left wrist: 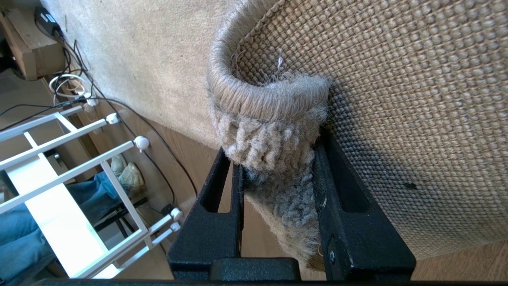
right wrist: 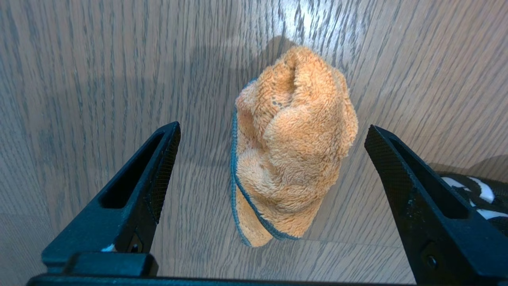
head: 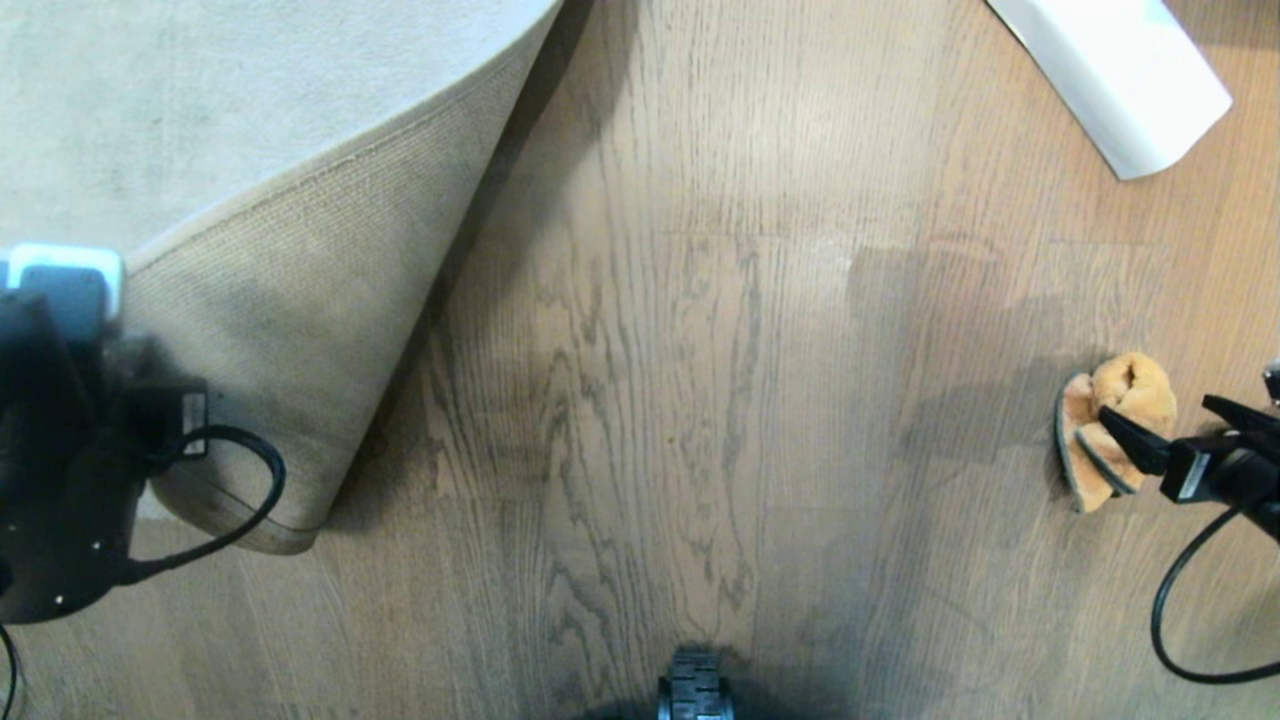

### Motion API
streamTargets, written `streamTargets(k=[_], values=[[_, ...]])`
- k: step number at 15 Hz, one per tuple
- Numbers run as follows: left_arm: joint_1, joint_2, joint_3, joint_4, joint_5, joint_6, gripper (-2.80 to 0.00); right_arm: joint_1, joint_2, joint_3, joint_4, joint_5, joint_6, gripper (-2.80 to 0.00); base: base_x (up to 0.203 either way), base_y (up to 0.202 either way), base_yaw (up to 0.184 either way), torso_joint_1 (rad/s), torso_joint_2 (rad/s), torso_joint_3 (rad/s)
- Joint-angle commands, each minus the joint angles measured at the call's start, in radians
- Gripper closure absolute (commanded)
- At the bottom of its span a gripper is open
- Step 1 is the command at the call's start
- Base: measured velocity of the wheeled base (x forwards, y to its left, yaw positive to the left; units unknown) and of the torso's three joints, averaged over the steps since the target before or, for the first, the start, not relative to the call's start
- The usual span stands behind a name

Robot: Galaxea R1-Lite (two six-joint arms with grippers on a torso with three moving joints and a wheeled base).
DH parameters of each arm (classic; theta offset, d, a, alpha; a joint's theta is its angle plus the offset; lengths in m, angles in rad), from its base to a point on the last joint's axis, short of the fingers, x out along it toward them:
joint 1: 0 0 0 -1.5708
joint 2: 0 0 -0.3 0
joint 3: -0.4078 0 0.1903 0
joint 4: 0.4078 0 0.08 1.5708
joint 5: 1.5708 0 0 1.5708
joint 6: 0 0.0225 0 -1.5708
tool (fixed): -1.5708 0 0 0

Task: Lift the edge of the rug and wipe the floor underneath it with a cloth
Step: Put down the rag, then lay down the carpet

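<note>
Risk lies chiefly at the left gripper [left wrist: 278,186]: it pinches the rug edge [left wrist: 274,119] between both fingers and holds the corner folded back, tan backing upward. The hold covers only the bound border and a tuft of pile. If that narrow hold slips, the flap is likely to fall back over the exposed floor [head: 640,400] and cover the area to be wiped.

The right gripper [right wrist: 270,167] stands spread wide above the cloth [right wrist: 291,147], one finger on each side, neither touching it. The cloth lies bunched on the floor at the robot's right, well apart from the folded rug corner. Probable faults at this point:
- The fingers close on the upper fold only, and the cloth trails or drops during transfer.
- The fingertips meet the planks before the cloth, because the cloth sits low on a hard surface.
- The loose cable at the right wrist drags across the cloth.

Surface: wood-grain plank flooring, brown-grey, with dark grain lines and a bright reflection near the cloth. No dirt is distinguishable on it.

Room: a white rolled sheet [head: 1120,70] lies ahead and to the right. The left wrist view shows a white rack [left wrist: 79,190], floor cables [left wrist: 131,115] and a seated person's legs [left wrist: 24,238] beyond the rug.
</note>
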Motion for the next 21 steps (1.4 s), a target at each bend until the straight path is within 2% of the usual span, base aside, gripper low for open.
streamTargets(k=[1, 3, 4, 10, 16, 18, 21], values=[[0.000, 0.000, 0.000, -0.004, 0.005, 0.001, 0.00, 0.000, -0.019, 0.001, -0.008, 0.004, -0.001, -2.80, 0.000, 0.000, 0.000, 0.000, 0.00, 0.000], [0.000, 0.000, 0.000, -0.004, 0.005, 0.001, 0.00, 0.000, -0.023, 0.004, -0.008, 0.013, -0.001, -2.80, 0.000, 0.000, 0.000, 0.000, 0.00, 0.000], [0.000, 0.000, 0.000, -0.004, 0.005, 0.001, 0.00, 0.000, -0.027, 0.003, -0.007, 0.013, -0.001, 0.00, 0.000, 0.000, 0.000, 0.000, 0.00, 0.000], [0.000, -0.001, -0.002, -0.006, 0.005, 0.001, 0.00, 0.002, -0.076, 0.029, -0.005, 0.018, -0.001, 0.00, 0.000, 0.000, 0.000, 0.000, 0.00, 0.000], [0.000, -0.006, 0.000, -0.006, 0.007, 0.001, 0.00, 0.001, -0.193, 0.188, -0.009, 0.138, -0.001, 0.00, 0.000, 0.000, 0.000, 0.000, 0.00, 0.000], [0.000, -0.006, -0.002, -0.006, 0.007, 0.001, 0.00, 0.001, -0.247, 0.252, -0.006, 0.155, -0.001, 0.00, 0.000, 0.000, 0.000, 0.000, 0.00, 0.000], [0.000, -0.006, 0.000, -0.006, 0.007, 0.001, 0.00, 0.001, -0.328, 0.263, 0.037, 0.161, 0.003, 0.00, 0.000, 0.000, 0.000, 0.000, 0.00, 0.000]])
